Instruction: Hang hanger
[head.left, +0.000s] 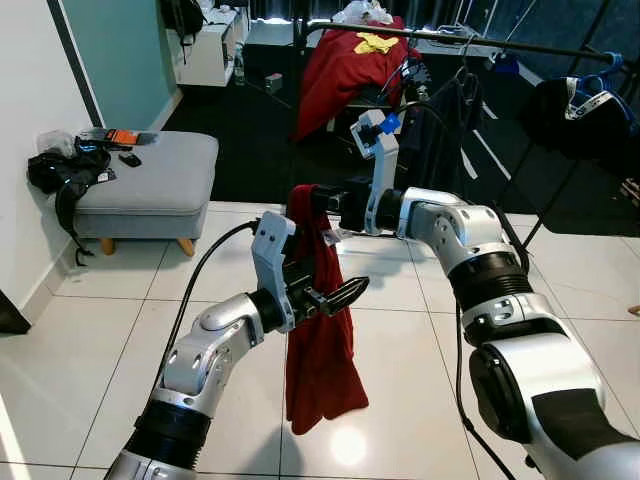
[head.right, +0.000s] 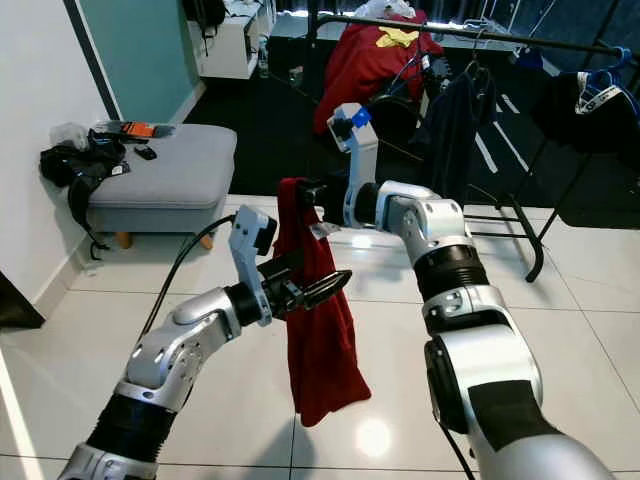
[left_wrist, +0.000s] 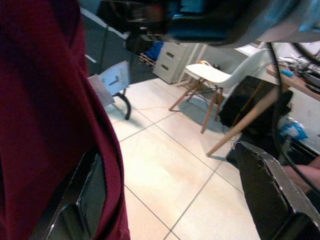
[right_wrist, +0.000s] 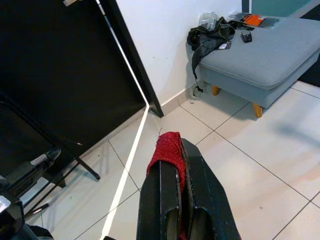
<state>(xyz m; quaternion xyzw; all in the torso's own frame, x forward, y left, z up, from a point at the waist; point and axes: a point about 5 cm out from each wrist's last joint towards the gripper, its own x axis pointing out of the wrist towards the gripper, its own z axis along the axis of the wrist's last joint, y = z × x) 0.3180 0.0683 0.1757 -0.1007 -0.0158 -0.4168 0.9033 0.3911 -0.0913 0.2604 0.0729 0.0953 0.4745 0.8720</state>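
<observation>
A dark red garment (head.left: 320, 350) hangs down in front of me over the tiled floor. My right gripper (head.left: 318, 203) holds its top edge; in the right wrist view the fingers (right_wrist: 170, 200) are shut on a bunch of the red cloth (right_wrist: 169, 147). My left gripper (head.left: 345, 293) is at the garment's middle, open. One of its fingers (left_wrist: 85, 200) lies against the cloth (left_wrist: 45, 115) and the other finger (left_wrist: 270, 190) stands well apart. I cannot make out a hanger inside the garment.
A black clothes rail (head.left: 480, 42) crosses the back, with dark clothes (head.left: 445, 130) and blue hangers (head.left: 600, 85) on it. A grey ottoman (head.left: 150, 180) with a black bag (head.left: 60, 170) stands at the left wall.
</observation>
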